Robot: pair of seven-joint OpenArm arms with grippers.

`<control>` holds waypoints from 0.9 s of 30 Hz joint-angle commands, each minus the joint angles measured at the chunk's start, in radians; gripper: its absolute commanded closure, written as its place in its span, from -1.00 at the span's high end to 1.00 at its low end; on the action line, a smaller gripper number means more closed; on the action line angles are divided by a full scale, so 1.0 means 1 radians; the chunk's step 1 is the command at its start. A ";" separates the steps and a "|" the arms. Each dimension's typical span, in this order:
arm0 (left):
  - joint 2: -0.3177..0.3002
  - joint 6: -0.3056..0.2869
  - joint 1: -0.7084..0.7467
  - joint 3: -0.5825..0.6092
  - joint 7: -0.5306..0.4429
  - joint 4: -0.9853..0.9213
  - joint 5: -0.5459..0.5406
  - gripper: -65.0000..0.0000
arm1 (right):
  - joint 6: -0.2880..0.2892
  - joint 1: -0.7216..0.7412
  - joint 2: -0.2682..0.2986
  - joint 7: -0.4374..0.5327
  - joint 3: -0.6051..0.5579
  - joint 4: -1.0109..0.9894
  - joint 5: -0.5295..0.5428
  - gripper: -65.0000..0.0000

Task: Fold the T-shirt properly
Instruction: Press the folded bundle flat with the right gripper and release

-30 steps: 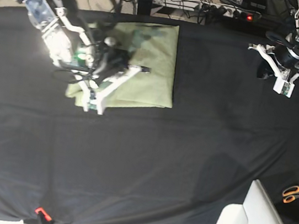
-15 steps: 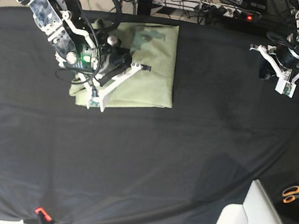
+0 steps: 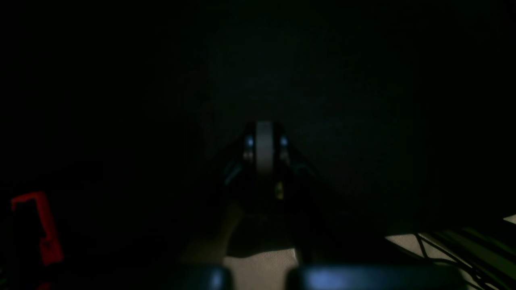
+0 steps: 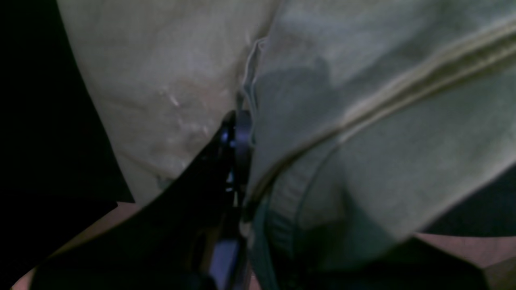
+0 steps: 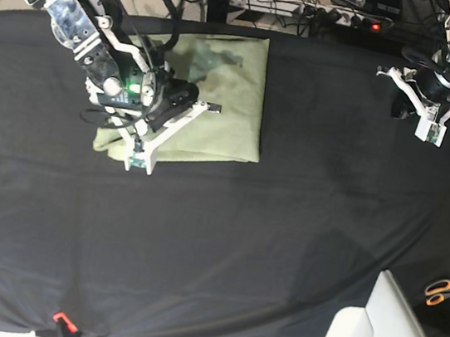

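1. Toward the far left corner of the table (image 5: 280, 252), which is draped in black cloth, I see the T-shirt (image 5: 233, 111) lying folded into a rough rectangle, its far edge close to the table's far edge.
2. My right arm reaches over the shirt's left part from the far left, and the right claw (image 5: 177, 124) sits low on the fabric near the shirt's left, nearer corner.
3. From the right wrist camera the right claw (image 4: 238, 133) has its dark jaws nearly together, clamped on a thin layer of the T-shirt (image 4: 363, 133); the cloth bunches up just beside the tips, and a ribbed band (image 4: 282, 209) shows close to the lens.
4. Pale green fabric fills most of that view, with a stitched seam (image 4: 423, 76) running diagonally across the upper right.
5. My left arm is well apart from the shirt, by the far right corner of the table, with the left claw (image 5: 426, 121) over bare cloth.
6. From the left wrist camera the picture is very dark; the left claw (image 3: 264, 149) shows its jaws pressed together, with nothing between them.
7. Off the table's near right corner lie orange-handled scissors (image 5: 445, 292).
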 commanded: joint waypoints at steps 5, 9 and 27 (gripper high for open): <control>-0.014 -0.005 0.000 -0.007 -0.017 0.012 -0.010 -1.00 | 0.001 0.013 -0.013 0.019 0.004 0.014 -0.002 -0.89; -0.019 -0.005 -0.002 -0.007 -0.017 -0.025 -0.010 -1.00 | 0.001 0.013 -0.042 0.019 0.003 0.014 -0.002 -0.16; -0.038 -0.005 -0.031 -0.009 -0.019 -0.041 -0.010 -1.00 | 0.235 0.013 -0.146 0.013 0.006 -0.036 -0.002 0.18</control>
